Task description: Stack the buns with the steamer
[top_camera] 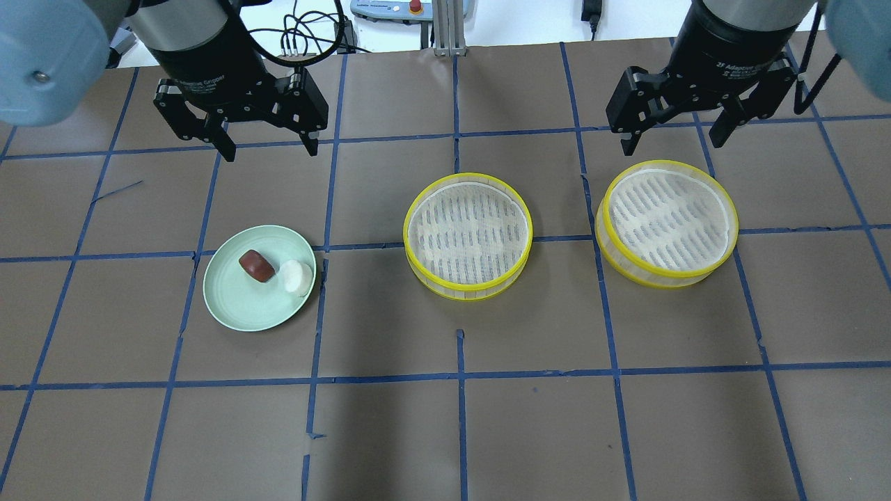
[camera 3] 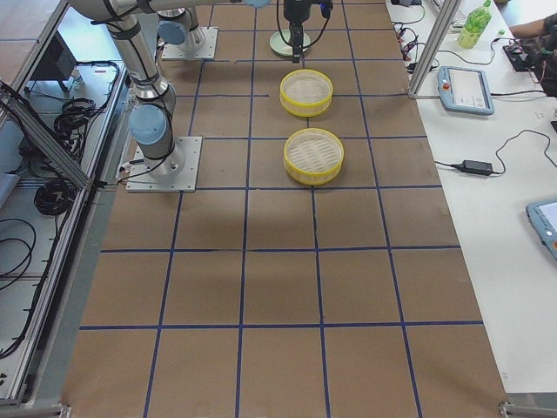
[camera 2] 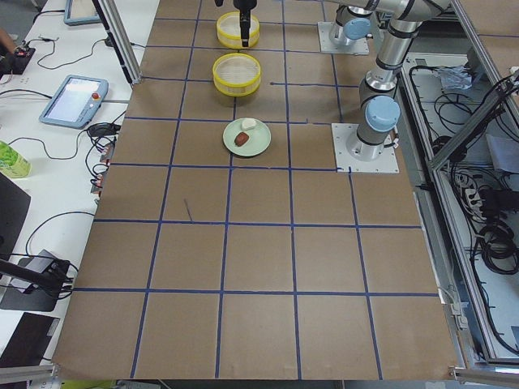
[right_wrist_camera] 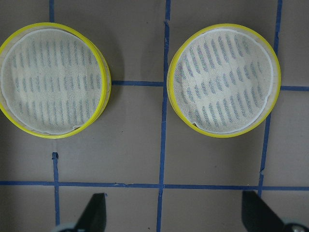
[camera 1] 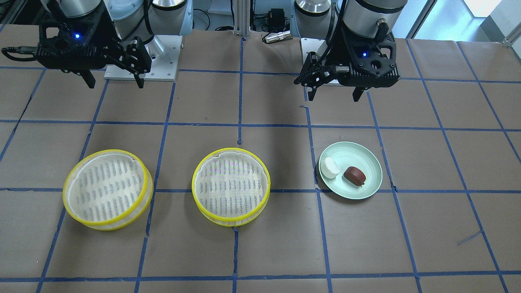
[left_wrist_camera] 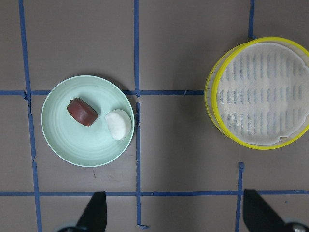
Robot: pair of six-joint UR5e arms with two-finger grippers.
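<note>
A white bun [top_camera: 296, 277] and a dark reddish-brown bun [top_camera: 256, 266] lie side by side on a pale green plate [top_camera: 237, 306] at the table's left. Two yellow-rimmed steamer baskets stand apart and empty: one in the middle [top_camera: 468, 235], one to the right [top_camera: 667, 221]. My left gripper [top_camera: 264, 147] is open and empty, high above the table behind the plate. My right gripper [top_camera: 672, 137] is open and empty, high behind the right basket. The left wrist view shows the plate [left_wrist_camera: 72, 140], both buns [left_wrist_camera: 118, 124] [left_wrist_camera: 82, 111] and the middle basket [left_wrist_camera: 260, 93]. The right wrist view shows both baskets [right_wrist_camera: 50, 79] [right_wrist_camera: 223, 79].
The brown paper table [top_camera: 459, 417] carries a blue tape grid. The arm bases [camera 1: 142, 53] stand on plates at the robot's edge. Tablets and cables [camera 3: 466, 87] lie off the table beside it.
</note>
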